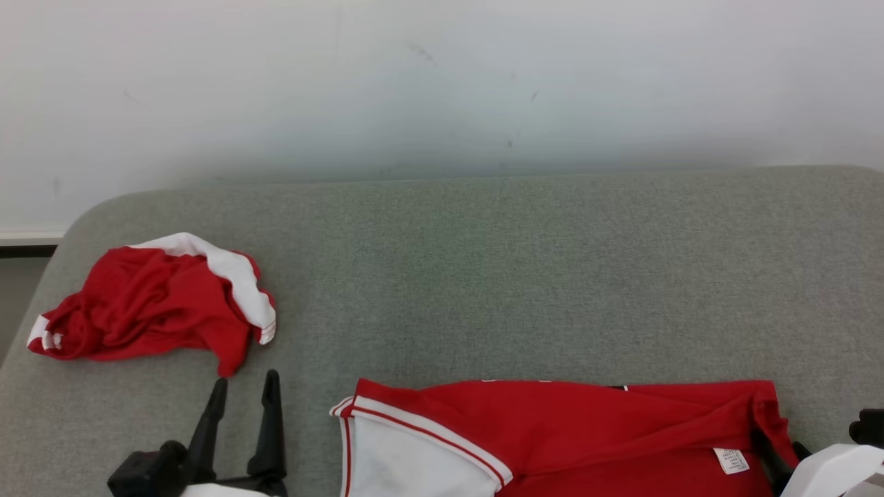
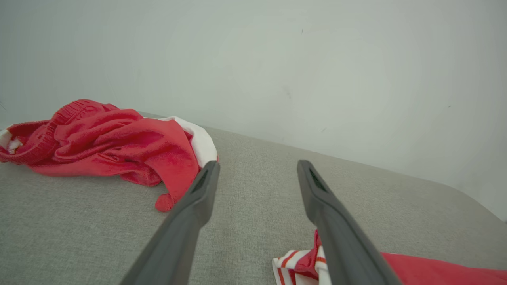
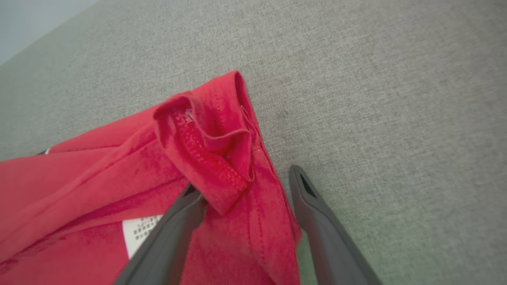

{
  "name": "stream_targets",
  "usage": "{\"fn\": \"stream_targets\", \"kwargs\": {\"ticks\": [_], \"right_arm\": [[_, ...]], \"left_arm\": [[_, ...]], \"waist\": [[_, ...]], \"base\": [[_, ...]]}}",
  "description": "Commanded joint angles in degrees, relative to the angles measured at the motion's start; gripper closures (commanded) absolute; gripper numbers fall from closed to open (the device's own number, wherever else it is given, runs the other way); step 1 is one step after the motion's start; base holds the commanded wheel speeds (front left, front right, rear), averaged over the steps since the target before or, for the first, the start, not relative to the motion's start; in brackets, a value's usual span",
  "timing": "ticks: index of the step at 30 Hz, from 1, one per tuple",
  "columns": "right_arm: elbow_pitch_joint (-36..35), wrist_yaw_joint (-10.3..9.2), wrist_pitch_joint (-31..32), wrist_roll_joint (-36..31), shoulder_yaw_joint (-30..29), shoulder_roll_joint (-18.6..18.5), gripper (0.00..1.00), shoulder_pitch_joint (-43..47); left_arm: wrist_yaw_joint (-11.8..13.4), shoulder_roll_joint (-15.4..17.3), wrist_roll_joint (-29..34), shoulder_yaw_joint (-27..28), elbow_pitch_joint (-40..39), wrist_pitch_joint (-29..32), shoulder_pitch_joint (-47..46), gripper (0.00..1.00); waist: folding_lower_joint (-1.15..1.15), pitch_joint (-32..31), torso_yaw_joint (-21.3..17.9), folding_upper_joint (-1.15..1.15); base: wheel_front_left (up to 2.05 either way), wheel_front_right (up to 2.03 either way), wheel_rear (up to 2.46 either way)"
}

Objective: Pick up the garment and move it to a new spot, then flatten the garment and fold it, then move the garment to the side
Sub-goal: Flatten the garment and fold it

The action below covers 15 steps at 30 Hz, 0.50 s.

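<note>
A red shirt (image 1: 566,435) with a white, red-striped sleeve (image 1: 407,455) lies spread along the near edge of the grey padded surface (image 1: 525,276). In the right wrist view, my right gripper (image 3: 245,182) is open and straddles the shirt's curled hem corner (image 3: 210,146). A fold of that fabric lies over one fingertip. My left gripper (image 1: 245,383) is open and empty, hovering left of the sleeve. A second garment (image 1: 152,304), red with white trim, lies crumpled at the far left, just beyond the left fingers (image 2: 198,198).
A pale wall (image 1: 442,83) rises behind the grey surface. Its rounded left corner (image 1: 76,228) drops off near the crumpled garment. A white care label (image 1: 731,460) shows on the shirt near my pale right forearm (image 1: 832,469).
</note>
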Motion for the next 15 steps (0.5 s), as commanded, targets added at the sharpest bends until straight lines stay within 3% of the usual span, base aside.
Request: {"fn": "stream_targets", "kwargs": {"ticks": [1, 8, 9, 11, 13, 14, 15], "right_arm": [[1.4, -0.13, 1.1, -0.1, -0.3, -0.3, 0.00, -0.5], [3.2, -0.10, 7.1, 2.6, 0.7, 0.8, 0.00, -2.5], [3.3, -0.05, 7.7, 3.0, 0.9, 0.8, 0.09, -2.8], [3.3, -0.05, 8.2, 3.3, 1.3, 0.4, 0.54, -3.1], [3.1, -0.05, 8.5, 4.2, 1.5, 0.4, 0.81, -3.2], [2.9, -0.05, 8.7, 4.6, 1.5, 0.2, 1.00, -3.2], [2.6, -0.05, 8.9, 4.9, 1.6, 0.0, 1.00, -3.2]], "left_arm": [[-0.3, 0.0, 0.4, 0.4, 0.3, 0.0, -0.1, 0.00], [-1.1, -0.2, 0.1, 0.9, 1.5, 0.0, -0.6, 0.00], [-1.2, -0.2, 0.1, 0.9, 1.7, 0.0, -0.7, 0.00], [-1.5, -0.3, 0.0, 0.9, 2.1, 0.0, -0.8, 0.00], [-1.6, -0.3, -0.3, 1.0, 2.4, 0.0, -0.7, 0.00], [-1.6, -0.3, -0.4, 1.2, 2.5, 0.0, -0.5, 0.00], [-1.7, -0.3, -0.4, 1.2, 2.7, 0.0, -0.3, 0.00]], "waist": [[0.00, 0.2, 0.2, 0.00], [0.00, 0.4, 0.9, 0.00], [0.00, 0.3, 1.0, 0.00], [0.00, 0.0, 1.4, 0.00], [0.00, -0.4, 1.7, 0.00], [0.00, -0.6, 1.8, 0.00], [0.00, -0.9, 1.9, 0.00]], "base": [[0.00, 0.00, 0.00], [0.00, 0.00, 0.00], [0.00, 0.00, 0.00], [0.00, 0.00, 0.00], [0.00, 0.00, 0.00], [0.00, 0.00, 0.00], [0.00, 0.00, 0.00]]}}
